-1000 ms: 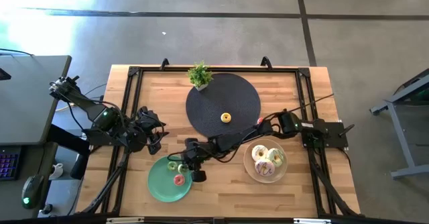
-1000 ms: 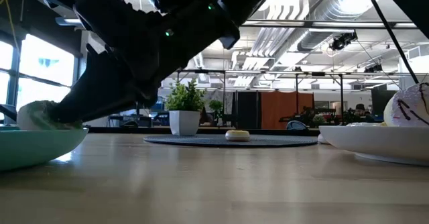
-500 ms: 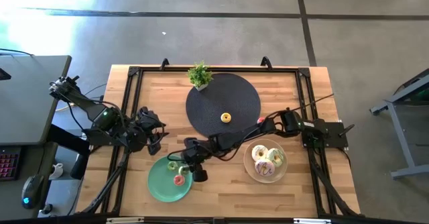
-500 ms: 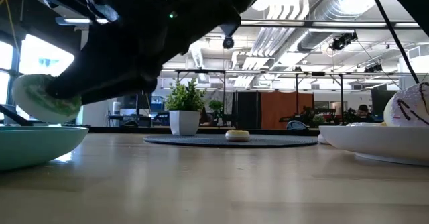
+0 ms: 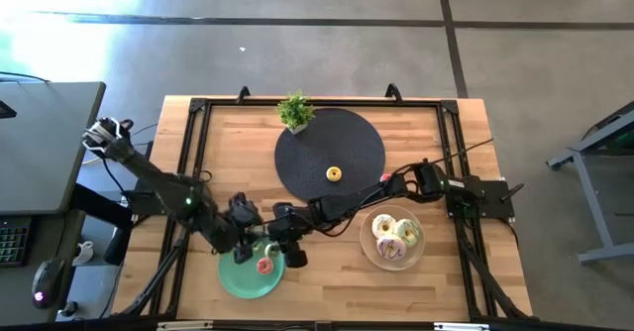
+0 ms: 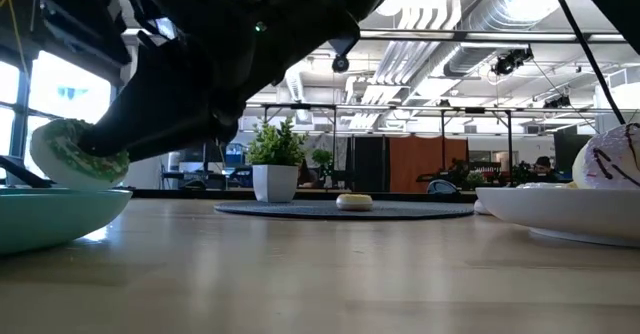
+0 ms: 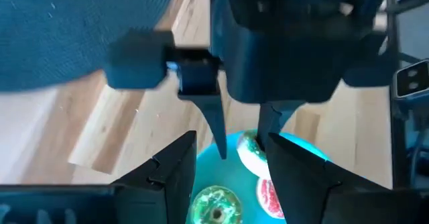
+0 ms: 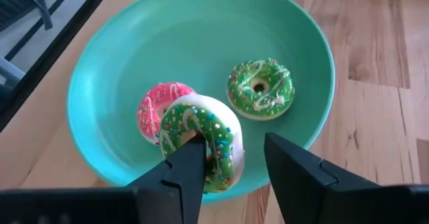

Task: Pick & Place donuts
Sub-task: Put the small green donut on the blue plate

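Observation:
My right gripper (image 8: 234,142) reaches in from the table's right over the teal plate (image 8: 201,23) and is part open at a white-green sprinkled donut (image 8: 201,127). That donut shows raised and tilted above the plate's rim in the low view (image 6: 75,154). A pink donut (image 8: 157,106) and a green donut (image 8: 260,88) lie flat in the plate. My left gripper (image 7: 231,150) is open. It hangs over the plate's left part (image 5: 248,234), facing the right gripper and touching nothing. A yellow donut (image 5: 334,173) lies on the black mat. My right gripper holds the white-green donut up with one finger through its hole (image 8: 191,133). A narrow gap shows between the donut's outer rim and the other finger (image 8: 288,167). The fingers slant down from the table's right. The donut is tilted, above the plate's rim.
A pale plate (image 5: 369,250) holding three larger donuts (image 5: 394,237) sits to the right of the teal plate. The round black mat (image 5: 330,138) lies at the table's far middle, with a small potted plant (image 5: 295,111) at its far-left edge. Both arms crowd the teal plate (image 5: 233,276).
My left arm has swung from the table's left edge toward the teal plate, and its gripper now hangs over it, facing the right gripper. My right gripper has raised the white-green donut from low in the plate to above its rim, tilted.

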You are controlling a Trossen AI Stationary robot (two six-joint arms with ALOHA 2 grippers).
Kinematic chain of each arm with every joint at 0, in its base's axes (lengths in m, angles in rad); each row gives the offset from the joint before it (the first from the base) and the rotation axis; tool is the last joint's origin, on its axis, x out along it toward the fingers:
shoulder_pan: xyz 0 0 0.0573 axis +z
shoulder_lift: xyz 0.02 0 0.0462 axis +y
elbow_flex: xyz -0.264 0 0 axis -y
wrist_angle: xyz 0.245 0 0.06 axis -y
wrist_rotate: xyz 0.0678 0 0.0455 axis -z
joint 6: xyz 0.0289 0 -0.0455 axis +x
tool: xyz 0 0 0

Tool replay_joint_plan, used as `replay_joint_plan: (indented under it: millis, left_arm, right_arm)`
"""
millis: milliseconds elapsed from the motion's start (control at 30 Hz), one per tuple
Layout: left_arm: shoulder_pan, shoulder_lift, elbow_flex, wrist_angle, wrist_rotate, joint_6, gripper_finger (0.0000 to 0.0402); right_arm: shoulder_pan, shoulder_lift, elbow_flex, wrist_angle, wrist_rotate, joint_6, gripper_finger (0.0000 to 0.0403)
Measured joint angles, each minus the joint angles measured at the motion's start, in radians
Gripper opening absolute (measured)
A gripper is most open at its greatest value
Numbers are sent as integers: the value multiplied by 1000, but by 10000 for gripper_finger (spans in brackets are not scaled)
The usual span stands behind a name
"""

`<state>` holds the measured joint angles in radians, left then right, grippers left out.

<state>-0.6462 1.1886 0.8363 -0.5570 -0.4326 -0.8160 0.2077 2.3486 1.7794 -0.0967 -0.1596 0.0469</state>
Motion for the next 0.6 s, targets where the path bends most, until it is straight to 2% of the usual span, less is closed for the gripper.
replay_joint_plan:
  millis: [167, 400, 600]
  left_arm:
    - [-57, 99, -3, 84, -27, -54, 177]
    - [-61, 228, -3, 166, -25, -82, 177]
    - [-61, 309, -2, 160, 49, -129, 177]
  right_arm:
    - [0, 0, 0, -6, 0, -3, 145]
    - [-1, 0, -1, 4, -1, -4, 145]
    - [-2, 2, -3, 0, -2, -4, 143]
